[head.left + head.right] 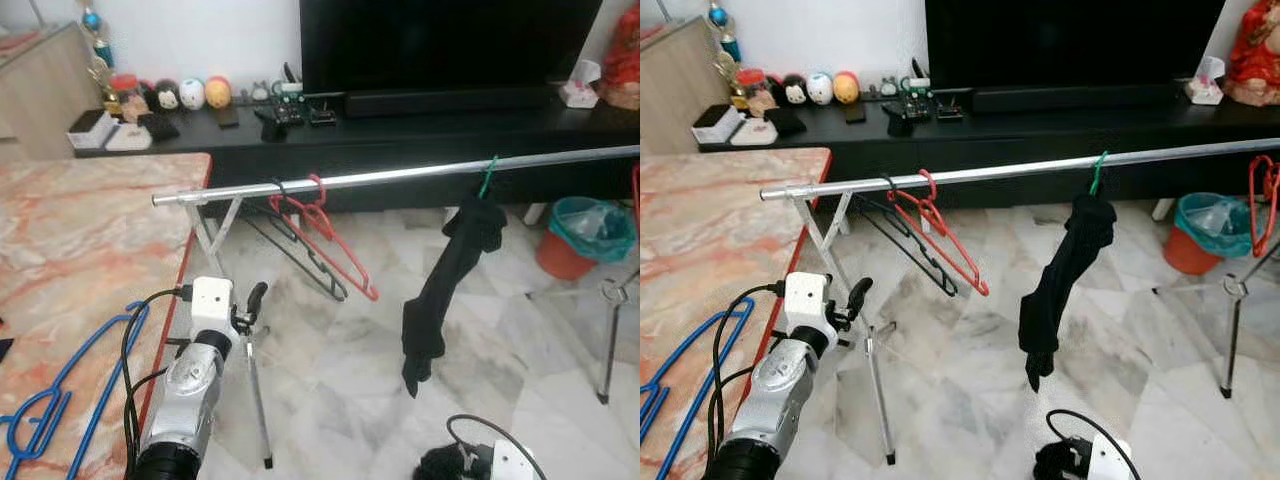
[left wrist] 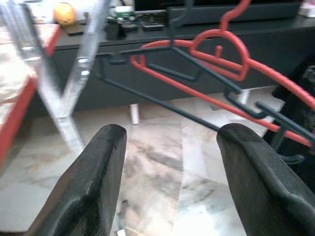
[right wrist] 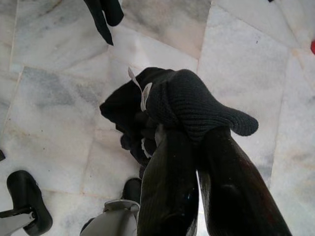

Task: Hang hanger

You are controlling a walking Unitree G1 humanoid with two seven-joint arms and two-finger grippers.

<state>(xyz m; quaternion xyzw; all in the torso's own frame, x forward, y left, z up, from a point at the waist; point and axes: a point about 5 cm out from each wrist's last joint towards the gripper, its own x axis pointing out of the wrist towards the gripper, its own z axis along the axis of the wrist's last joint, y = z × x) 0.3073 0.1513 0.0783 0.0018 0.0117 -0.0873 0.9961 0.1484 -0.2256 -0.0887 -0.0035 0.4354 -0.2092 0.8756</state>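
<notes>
The red hanger [image 1: 325,235] hangs by its hook from the silver rail [image 1: 400,176], near the rail's left end, with a black hanger [image 1: 300,250] hooked just beside it and partly behind it. Both hangers are tilted: the long axis of each runs down and to the right, away from the hook, ending well below the rail.

The left gripper [image 2: 170,167] sits below the rail and to the left of the two hangers, close to the rack's crossed silver legs [image 1: 215,235]. Its jaws stand wide apart and hold nothing. In the left wrist view the red hanger lies ahead of the fingers [image 2: 93,187] and above them, its long bar crossing the gap at a slant. The left arm is the nearer arm to these hangers.

A blue hanger [image 1: 75,385] lies flat on the marble-patterned table [image 1: 70,240], left of the left arm; judged from the task, it may be the next item to hang.

The right gripper [image 3: 197,147] is well above the floor [image 1: 330,380], clamped on a dark knitted garment [image 3: 187,98]. A black garment [image 1: 445,290] hangs from a green hook [image 1: 487,178] further right along the rail.
</notes>
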